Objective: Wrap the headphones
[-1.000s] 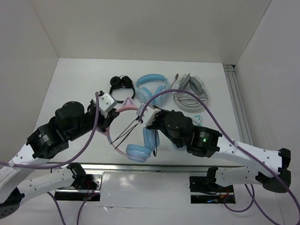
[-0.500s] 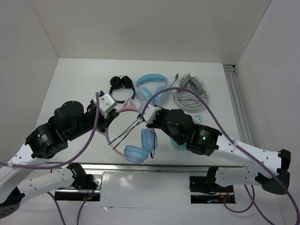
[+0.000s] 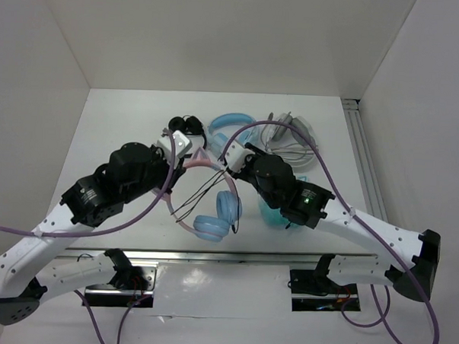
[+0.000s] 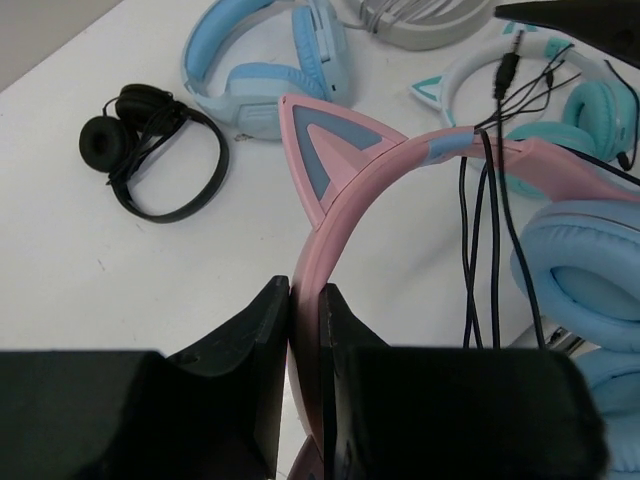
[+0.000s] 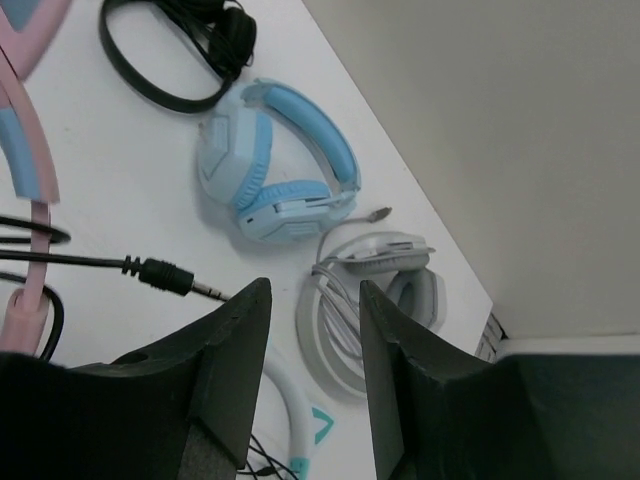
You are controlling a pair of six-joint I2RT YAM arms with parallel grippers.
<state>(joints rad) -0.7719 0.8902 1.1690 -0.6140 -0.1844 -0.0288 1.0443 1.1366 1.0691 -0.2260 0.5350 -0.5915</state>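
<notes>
Holding tight, the left pincer [image 4: 303, 296] is pinching the pink band of the headphones [image 3: 226, 208] between its two fingers. A second ago this arm sat a little higher. Now it has dipped and turned a little, and the pink band has turned with it. The blue ear cups hang above the worktop [image 3: 117, 129] near the front edge, about in the middle. Several strands of the thin black cable [image 4: 470, 250] cross over the pink band, so I think the wrapping is well on its way. The right pincer [image 5: 312, 290] has pulled back toward the far wall. Its fingers are spread, with nothing between them. The plug [image 5: 165, 273] sits free just beside one finger, so the cable end is not tucked in yet.

The left wrist view shows the strands over the band up close, while the top view shows only thin lines. The right wrist view shows the gap between the right fingers, which the top view hides. It also shows the plain blue pair [image 5: 280, 165] lying farther back.
</notes>
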